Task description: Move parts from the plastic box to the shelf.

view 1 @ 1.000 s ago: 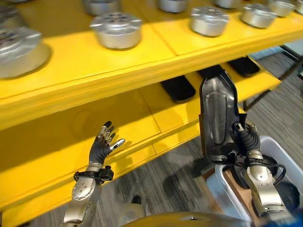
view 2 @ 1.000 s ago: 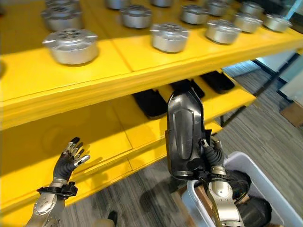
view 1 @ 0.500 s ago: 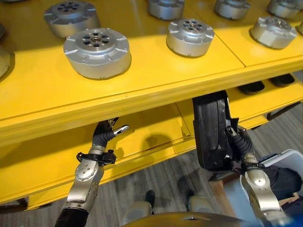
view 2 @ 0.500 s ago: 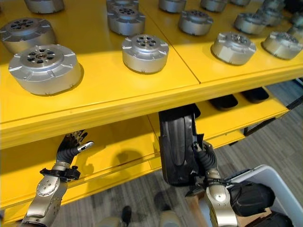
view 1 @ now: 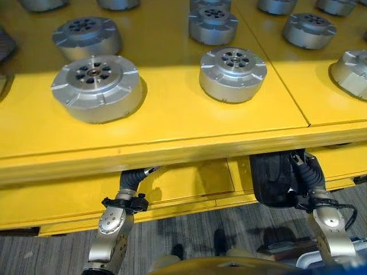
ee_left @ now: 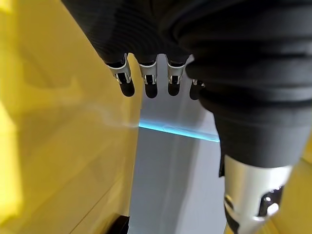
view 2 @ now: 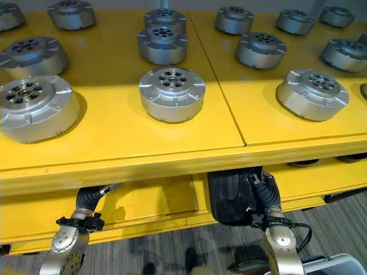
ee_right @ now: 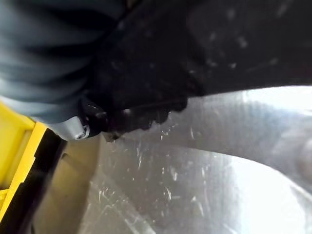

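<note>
While gripped upright by the right hand (view 1: 308,175), black moulded part (view 1: 275,180) sitting just under the front lip of the yellow shelf's upper board (view 1: 172,150), glossy and smooth-shelled, upper end hidden behind that lip, lower end rounded and hanging in front of the lower board (view 2: 160,200). Showing in the right wrist view as dark, scuffed, shiny plastic (ee_right: 204,161) speckled with fine scratches, pressed close against the ribbed cover. Curling dark-tipped fingers round the part's right edge, thumb lying over its near face. Peeking into the corner of the right eye view, pale plastic box (view 2: 338,264), smooth-rimmed, below and to the right of that hand.

Reaching up beneath the upper board at the left, left hand (view 1: 133,178), fingers (ee_left: 148,80) straight and loose, grasping nothing, with flat painted yellow surface beside them.

Resting on top of the upper board, round silver machined discs in rows, flanged and bolt-holed: a large one (view 1: 96,87) at the left, a smaller one (view 1: 233,73) mid-board, two farther back, one behind the other.
</note>
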### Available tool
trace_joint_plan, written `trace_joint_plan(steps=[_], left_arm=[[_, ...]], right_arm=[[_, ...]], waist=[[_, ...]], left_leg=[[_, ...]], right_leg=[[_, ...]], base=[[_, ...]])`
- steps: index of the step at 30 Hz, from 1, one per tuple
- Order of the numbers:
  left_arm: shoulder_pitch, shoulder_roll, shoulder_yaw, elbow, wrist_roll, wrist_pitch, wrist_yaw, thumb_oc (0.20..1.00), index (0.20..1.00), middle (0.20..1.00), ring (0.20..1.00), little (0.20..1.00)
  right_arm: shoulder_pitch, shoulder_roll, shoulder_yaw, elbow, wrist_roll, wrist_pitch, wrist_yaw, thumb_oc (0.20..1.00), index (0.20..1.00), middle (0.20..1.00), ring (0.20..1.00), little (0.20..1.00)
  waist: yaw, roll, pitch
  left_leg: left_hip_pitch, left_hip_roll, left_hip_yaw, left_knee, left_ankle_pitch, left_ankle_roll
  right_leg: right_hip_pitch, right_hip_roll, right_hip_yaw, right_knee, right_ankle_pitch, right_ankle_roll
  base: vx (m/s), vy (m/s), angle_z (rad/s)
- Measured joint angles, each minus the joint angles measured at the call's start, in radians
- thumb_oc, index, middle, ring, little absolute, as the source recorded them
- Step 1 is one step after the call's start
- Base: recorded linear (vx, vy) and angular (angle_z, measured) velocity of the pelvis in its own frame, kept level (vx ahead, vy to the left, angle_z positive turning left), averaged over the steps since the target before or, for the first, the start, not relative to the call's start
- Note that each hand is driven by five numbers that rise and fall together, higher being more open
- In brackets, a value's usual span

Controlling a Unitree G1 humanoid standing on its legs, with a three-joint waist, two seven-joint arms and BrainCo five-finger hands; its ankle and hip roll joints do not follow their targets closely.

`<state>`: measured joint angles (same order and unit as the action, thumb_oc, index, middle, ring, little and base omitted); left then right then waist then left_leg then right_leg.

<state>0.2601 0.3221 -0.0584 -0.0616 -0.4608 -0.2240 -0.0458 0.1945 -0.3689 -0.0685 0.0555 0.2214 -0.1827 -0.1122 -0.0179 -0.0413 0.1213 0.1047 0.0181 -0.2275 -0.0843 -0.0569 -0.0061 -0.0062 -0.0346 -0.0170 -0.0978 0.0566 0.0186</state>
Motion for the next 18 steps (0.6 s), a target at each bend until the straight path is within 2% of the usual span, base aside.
trace_joint_plan(steps=[6, 10, 12, 14, 15, 16, 17, 18], left_arm=[[-0.001, -0.001, -0.010, 0.000, -0.002, 0.003, 0.000, 1.000, 1.000, 1.000, 1.000, 1.000], [-0.003, -0.005, -0.048, 0.001, -0.029, 0.004, -0.001, 1.000, 1.000, 1.000, 1.000, 1.000], [-0.037, -0.008, -0.088, 0.009, -0.031, 0.012, -0.001, 1.000, 1.000, 1.000, 1.000, 1.000], [-0.141, -0.010, -0.150, 0.071, -0.046, 0.017, 0.001, 1.000, 1.000, 1.000, 1.000, 1.000], [-0.169, -0.011, -0.172, 0.078, -0.054, 0.021, 0.000, 1.000, 1.000, 1.000, 1.000, 1.000], [-0.169, -0.011, -0.176, 0.077, -0.062, 0.021, -0.001, 1.000, 1.000, 1.000, 1.000, 1.000], [-0.156, 0.002, -0.166, 0.076, -0.071, 0.021, 0.000, 1.000, 1.000, 1.000, 1.000, 1.000], [-0.148, 0.030, -0.155, 0.076, -0.075, 0.022, 0.000, 1.000, 1.000, 1.000, 1.000, 1.000]], right_arm=[[-0.007, -0.005, 0.010, -0.002, 0.003, -0.001, -0.001, 0.200, 0.200, 0.200, 0.200, 0.200], [-0.074, -0.040, 0.078, -0.002, 0.010, -0.001, -0.002, 0.200, 0.200, 0.200, 0.200, 0.200], [-0.172, -0.047, 0.121, -0.004, 0.026, -0.016, -0.002, 0.200, 0.200, 0.200, 0.200, 0.200], [-0.234, -0.084, 0.122, -0.004, 0.037, -0.032, -0.022, 0.200, 0.200, 0.200, 0.200, 0.200], [-0.258, -0.109, 0.124, -0.006, 0.039, -0.032, -0.020, 0.200, 0.200, 0.200, 0.200, 0.200], [-0.285, -0.111, 0.125, -0.008, 0.036, -0.031, -0.018, 0.200, 0.200, 0.200, 0.200, 0.200], [-0.313, -0.087, 0.139, -0.008, 0.029, -0.029, -0.020, 0.200, 0.200, 0.200, 0.200, 0.200], [-0.326, -0.049, 0.153, -0.010, 0.031, -0.033, -0.026, 0.200, 0.200, 0.200, 0.200, 0.200]], waist=[[0.019, 0.010, -0.006], [0.029, 0.010, -0.005], [0.068, 0.015, 0.013], [0.056, 0.022, 0.069], [0.057, 0.036, 0.089], [0.067, 0.038, 0.096], [0.072, 0.033, 0.104], [0.072, 0.006, 0.120]], left_leg=[[-0.025, 0.001, -0.029, 0.018, 0.001, 0.001], [-0.045, 0.000, -0.068, 0.044, 0.001, -0.003], [-0.101, -0.015, -0.142, 0.098, 0.006, -0.025], [-0.219, -0.075, -0.159, 0.252, 0.018, -0.061], [-0.243, -0.073, -0.114, 0.271, 0.016, -0.060], [-0.254, -0.055, -0.073, 0.283, -0.028, -0.039], [-0.259, -0.014, -0.020, 0.328, -0.049, -0.024], [-0.239, 0.024, -0.027, 0.354, -0.058, -0.033]], right_leg=[[0.003, 0.000, -0.036, 0.000, -0.001, -0.001], [0.014, 0.001, -0.076, 0.000, -0.005, -0.005], [0.017, 0.004, -0.141, 0.005, -0.010, -0.008], [0.006, -0.041, -0.228, 0.020, -0.013, -0.016], [0.001, -0.042, -0.247, 0.024, -0.018, -0.024], [-0.012, -0.037, -0.249, 0.032, -0.018, -0.036], [-0.016, -0.037, -0.239, 0.045, -0.030, -0.053], [-0.018, -0.047, -0.225, 0.062, -0.038, -0.055]], base=[[-0.01, -0.113, 0.15], [-0.03, -0.126, 0.39], [-0.26, -0.044, 1.05], [-0.14, 0.055, 1.46], [-0.01, 0.096, 1.01], [0.01, 0.069, 0.30], [0.01, 0.124, -0.08], [0.01, 0.140, -0.23]])
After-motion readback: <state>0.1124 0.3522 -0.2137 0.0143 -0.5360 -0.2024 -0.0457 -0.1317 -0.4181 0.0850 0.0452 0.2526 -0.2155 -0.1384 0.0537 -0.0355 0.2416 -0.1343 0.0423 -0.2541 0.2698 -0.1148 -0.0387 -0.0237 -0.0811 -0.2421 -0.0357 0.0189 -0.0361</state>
